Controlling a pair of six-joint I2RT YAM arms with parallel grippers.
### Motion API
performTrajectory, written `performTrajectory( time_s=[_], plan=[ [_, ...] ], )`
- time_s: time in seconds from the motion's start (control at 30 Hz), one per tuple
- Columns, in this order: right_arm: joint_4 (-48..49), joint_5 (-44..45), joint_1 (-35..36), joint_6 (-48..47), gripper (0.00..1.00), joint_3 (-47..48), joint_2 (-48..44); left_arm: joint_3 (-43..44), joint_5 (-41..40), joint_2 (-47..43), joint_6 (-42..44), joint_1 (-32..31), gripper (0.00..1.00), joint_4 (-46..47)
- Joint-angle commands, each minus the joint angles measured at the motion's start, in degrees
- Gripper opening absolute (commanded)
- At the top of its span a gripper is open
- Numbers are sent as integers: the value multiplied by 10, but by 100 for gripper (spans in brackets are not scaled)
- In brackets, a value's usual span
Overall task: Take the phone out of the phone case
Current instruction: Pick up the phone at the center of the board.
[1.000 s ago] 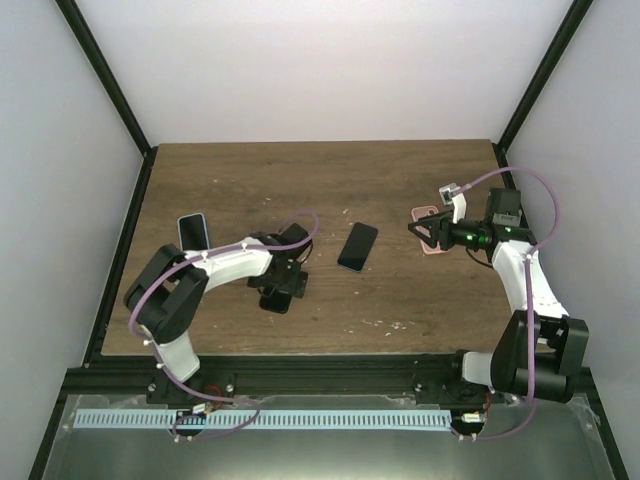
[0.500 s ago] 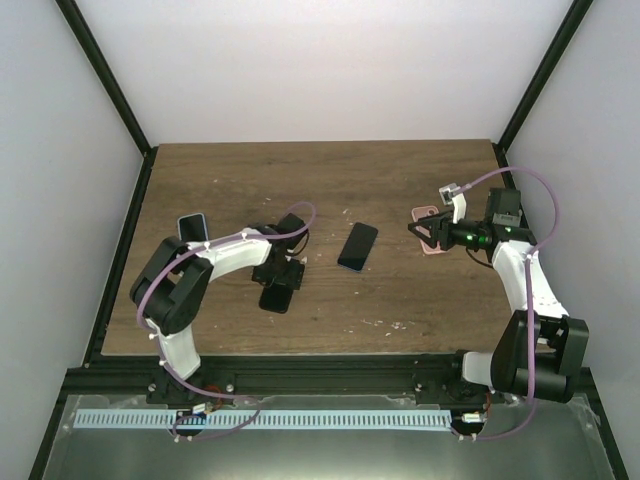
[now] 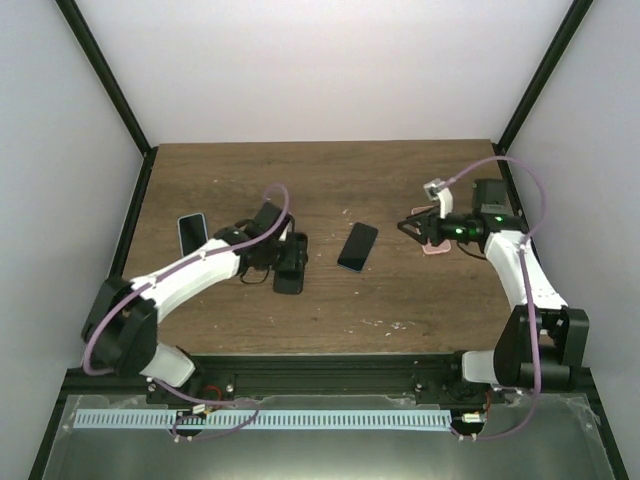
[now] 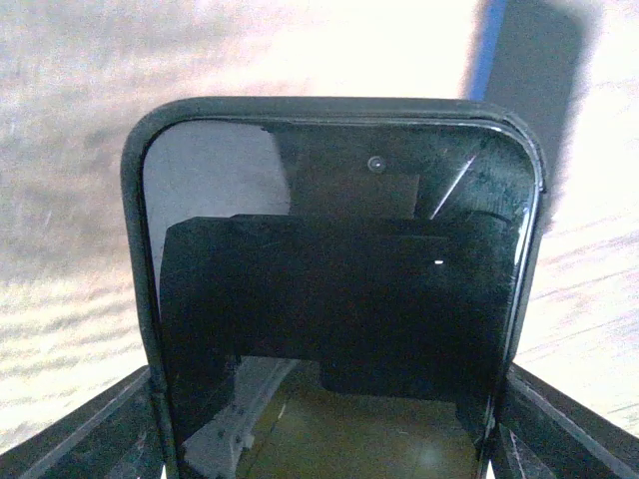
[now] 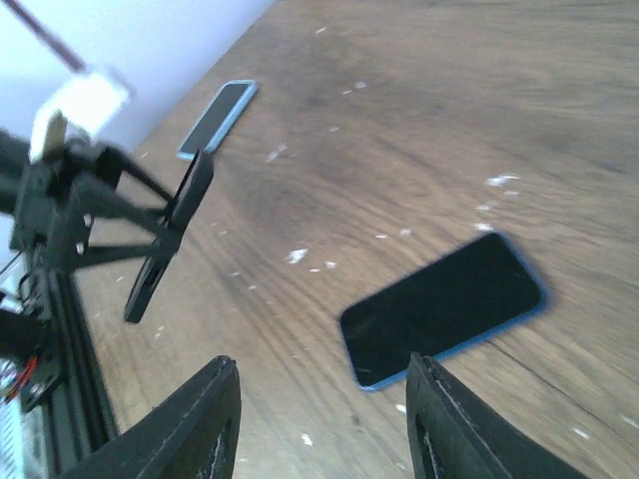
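Observation:
A phone in a black case [image 4: 334, 259] fills the left wrist view, screen toward the camera. My left gripper [image 4: 329, 409] is shut on its two long edges, one finger [image 4: 95, 434] at each side. In the top view the left gripper [image 3: 283, 255] holds the black-cased phone [image 3: 290, 268] left of the table's middle. The right wrist view shows the cased phone [image 5: 168, 238] edge-on, lifted off the wood. My right gripper [image 5: 324, 429] is open and empty, hovering over the table; in the top view the right gripper [image 3: 412, 228] is at the right.
A dark phone with a blue edge [image 3: 357, 246] lies flat mid-table, also in the right wrist view [image 5: 444, 309]. Another phone in a light case [image 3: 191, 233] lies at the far left. A pink flat object [image 3: 434, 248] lies under the right gripper. The wooden table [image 3: 400, 180] has black frame rails around it.
My left arm has stretched out, carrying the black-cased phone a little farther and to the right. My right gripper has shifted slightly farther and to the left, still open.

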Motion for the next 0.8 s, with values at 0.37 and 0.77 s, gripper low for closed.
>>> performTrajectory(
  time_s=[0.37,0.77],
  plan=[
    [22,215,338,75,44,123,51,-63,-69,-127,-248,-34,50,387],
    [61,228,374,163,36,134,88,-106,-127,-153,-278,-60,52,431]
  ],
)
